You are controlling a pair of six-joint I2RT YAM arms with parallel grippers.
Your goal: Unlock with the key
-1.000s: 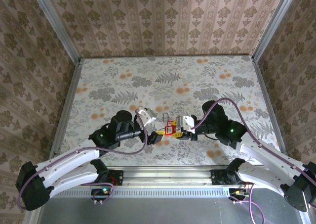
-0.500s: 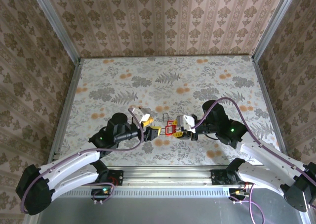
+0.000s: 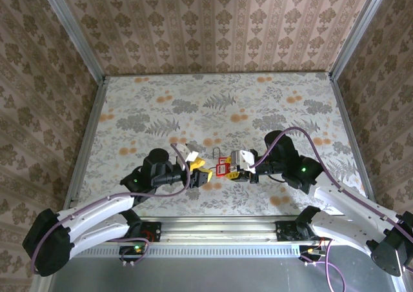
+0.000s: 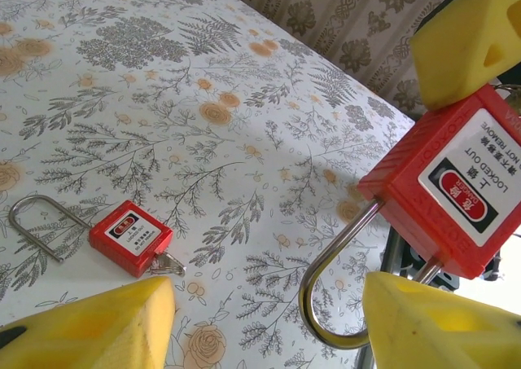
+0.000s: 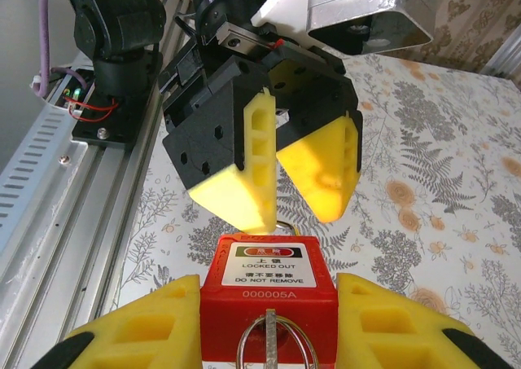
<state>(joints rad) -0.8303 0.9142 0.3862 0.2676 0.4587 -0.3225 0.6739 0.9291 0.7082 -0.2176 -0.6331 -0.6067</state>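
Right wrist view: your right claw (image 5: 267, 296) pinches the red padlock (image 5: 269, 273), with the spread left claw (image 5: 286, 191) just beyond the padlock. Closing in crooked could knock the padlock askew. I can't make out the key well: only its edge and a metal ring (image 5: 269, 349) show, cut off.

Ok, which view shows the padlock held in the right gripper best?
Right wrist: the padlock sits close and centred, with its label facing the camera and readable. Left wrist shows its body and steel shackle at an angle, near the frame edge. Top external gives a small red speck.
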